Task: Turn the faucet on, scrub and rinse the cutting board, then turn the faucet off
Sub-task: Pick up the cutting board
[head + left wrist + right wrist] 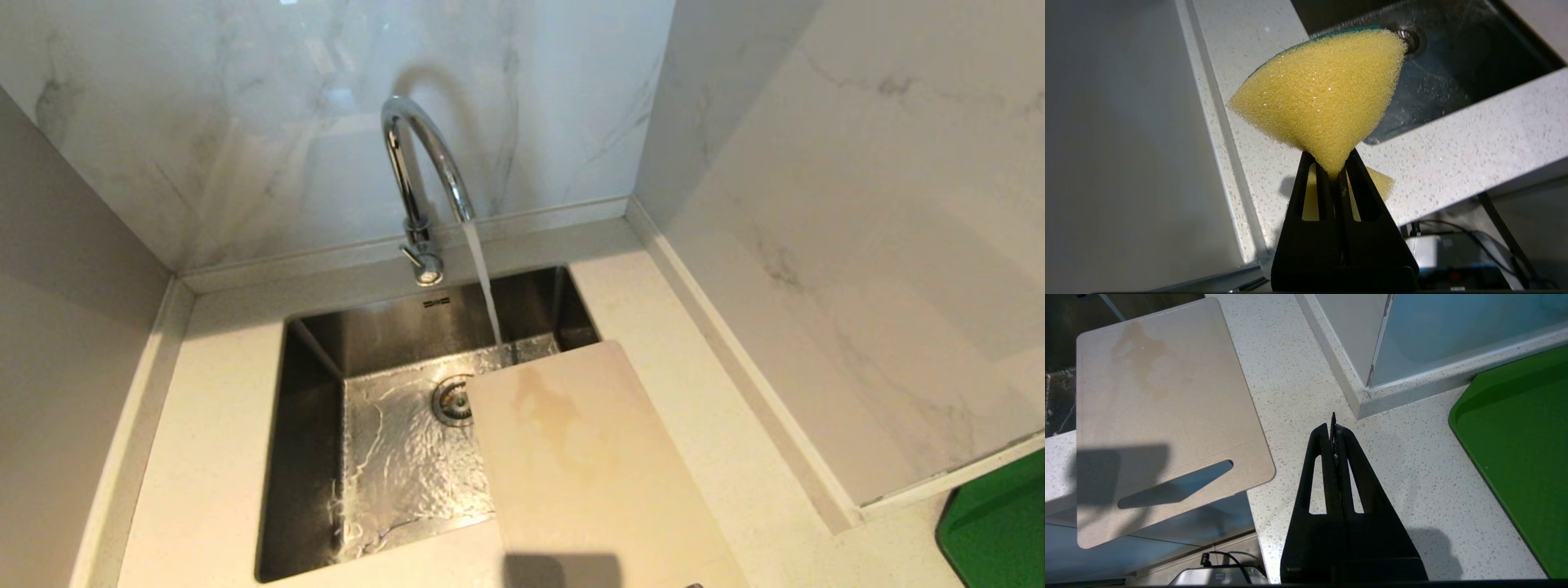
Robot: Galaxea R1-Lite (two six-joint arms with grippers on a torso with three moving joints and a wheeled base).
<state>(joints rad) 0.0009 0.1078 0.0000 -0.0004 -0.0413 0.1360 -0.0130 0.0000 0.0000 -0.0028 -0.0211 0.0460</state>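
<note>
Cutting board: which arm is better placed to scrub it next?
Probably the left: its gripper already pinches the sponge. The right gripper is shut and empty beside the cutting board.

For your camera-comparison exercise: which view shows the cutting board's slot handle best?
The right wrist view: the whole cutting board lies in frame, slot handle plainly visible at the end overhanging the counter edge. The head view shows only the board's stained far end over the sink, the handle cut off. The left wrist view shows none.

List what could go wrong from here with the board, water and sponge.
1. The board overhangs the counter edge at its handle end and the sink at the other; a hard scrub may tip it.
2. The stream misses the stain.
3. The left hand pinches only the sponge's corner; it may slip.
</note>
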